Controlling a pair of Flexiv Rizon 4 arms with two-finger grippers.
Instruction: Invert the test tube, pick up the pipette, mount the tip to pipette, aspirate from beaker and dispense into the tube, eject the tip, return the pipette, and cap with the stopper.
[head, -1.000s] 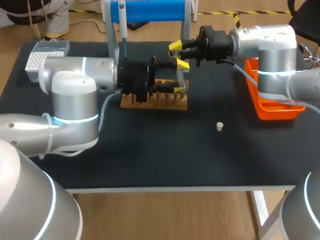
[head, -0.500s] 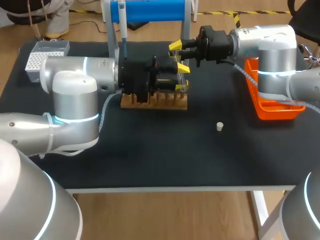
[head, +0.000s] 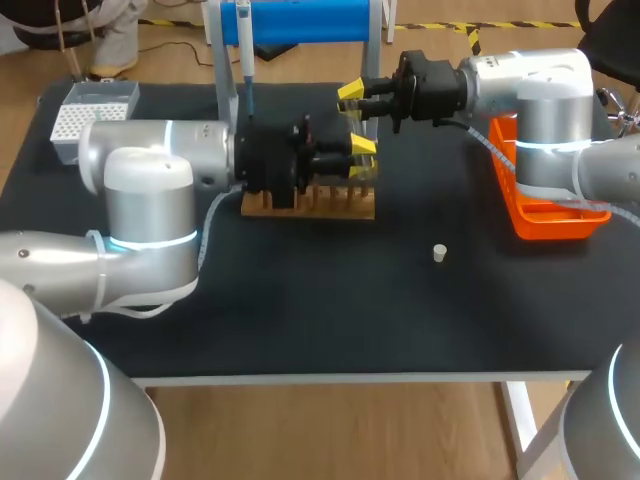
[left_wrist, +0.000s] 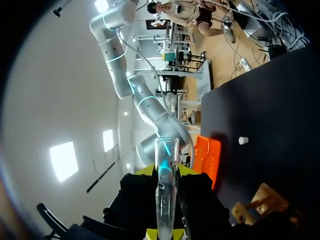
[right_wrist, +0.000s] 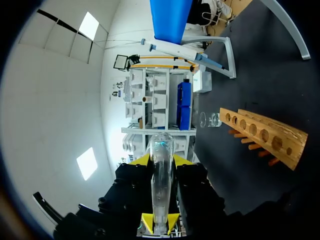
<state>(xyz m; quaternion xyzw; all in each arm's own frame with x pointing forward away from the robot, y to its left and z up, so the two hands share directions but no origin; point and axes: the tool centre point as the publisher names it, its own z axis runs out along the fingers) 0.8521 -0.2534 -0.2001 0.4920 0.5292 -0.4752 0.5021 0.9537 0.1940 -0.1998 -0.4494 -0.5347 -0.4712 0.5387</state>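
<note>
Black surface (head: 300, 320), wooden rack (head: 310, 205) at back centre. Left claw (head: 360, 159) and right claw (right_wrist: 160, 165) sit high above rack, each clamped on test tube (left_wrist: 165, 195). Likely step: inversion handover. Next move likely needs one claw letting go, tube seated mouth-up in rack. Stopper (head: 438, 252) lies well apart.

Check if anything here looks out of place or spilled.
Nothing spilled or broken. The left gripper and right gripper both hold one test tube by the wooden rack; the stopper lies loose on the table.
</note>
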